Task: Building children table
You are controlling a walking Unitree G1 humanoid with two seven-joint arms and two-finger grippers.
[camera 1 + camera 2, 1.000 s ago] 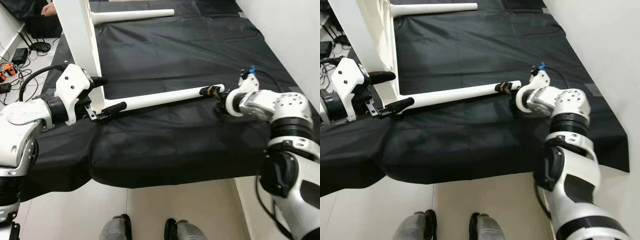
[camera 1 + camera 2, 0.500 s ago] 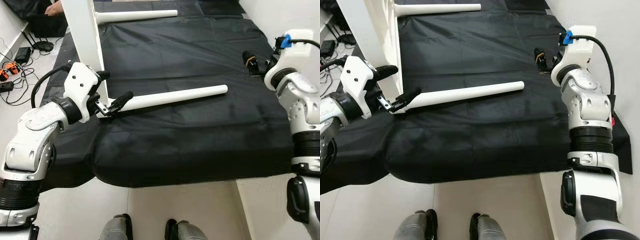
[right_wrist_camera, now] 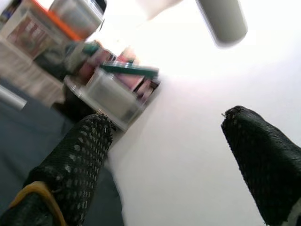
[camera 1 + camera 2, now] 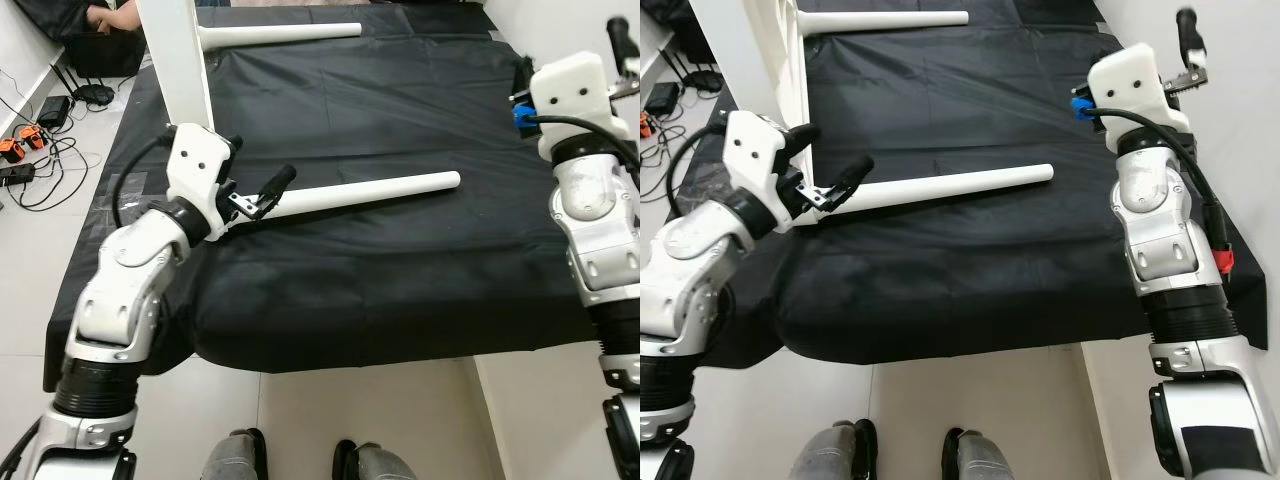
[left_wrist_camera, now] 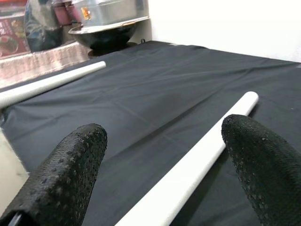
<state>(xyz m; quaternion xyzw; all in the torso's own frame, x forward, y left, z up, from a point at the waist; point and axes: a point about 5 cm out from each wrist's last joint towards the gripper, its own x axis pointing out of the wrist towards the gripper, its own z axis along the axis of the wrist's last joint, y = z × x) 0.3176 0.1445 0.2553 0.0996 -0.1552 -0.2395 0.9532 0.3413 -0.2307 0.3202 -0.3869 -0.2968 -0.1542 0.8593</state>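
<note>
A white table leg [image 4: 360, 192] lies on the black cloth [image 4: 380, 110], its round end pointing right. My left gripper [image 4: 254, 165] is at the leg's near end, open, with one finger on each side of the leg [image 5: 188, 174] and not closed on it. Just behind that gripper stands the white upright table frame [image 4: 180, 60]. A second white leg [image 4: 280, 33] lies at the far edge of the cloth. My right gripper [image 4: 1190, 48] is raised high at the right, next to the wall. It is open and holds nothing, its fingers [image 3: 80, 155] aimed at the wall.
A person's hand [image 4: 112, 14] shows at the far left corner. Cables and plugs [image 4: 30, 150] lie on the tiled floor to the left. The white wall [image 4: 1240, 150] runs close along the right. A person's feet [image 4: 300, 462] stand at the cloth's front edge.
My right gripper has let go of the leg's far end and swung up and right toward the wall. The leg now rests on the cloth. My left gripper stays at its near end.
</note>
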